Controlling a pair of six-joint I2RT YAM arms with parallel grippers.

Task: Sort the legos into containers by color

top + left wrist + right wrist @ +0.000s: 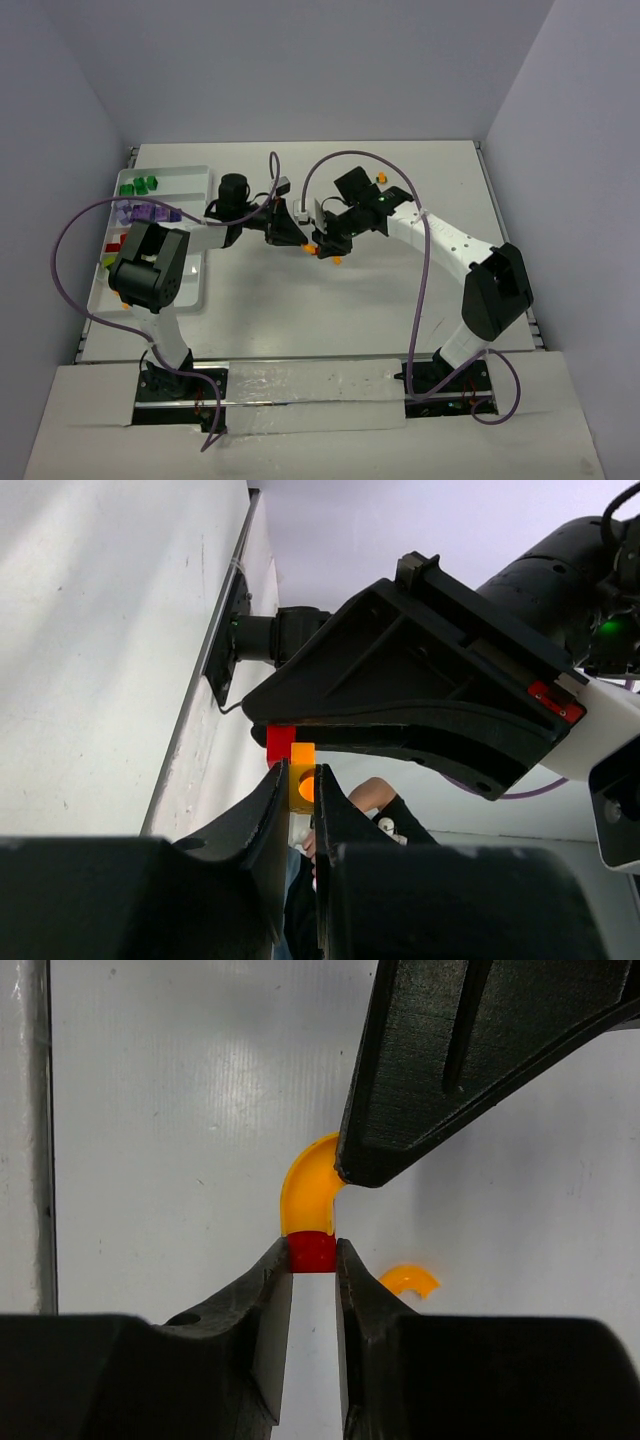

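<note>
The two pincers meet above the middle of the tabletop [400, 300], each clamped on one end of a joined pair of bricks. The right pincer [312, 1260] is narrowed onto a small red brick [312, 1253], its fingers pressing both sides. An orange curved piece [303, 1192] is stuck to that red brick, and the left pincer [302, 790] is closed tight on it, coming in from the opposite side. The pair hangs in the air, clear of the tabletop. A second orange curved piece [408, 1278] lies loose on the tabletop just beneath them. The white tray [188, 185] sits well apart at the left edge, with green bricks [140, 185] in its far compartment, purple bricks [148, 212] next, then red ones [115, 243].
</note>
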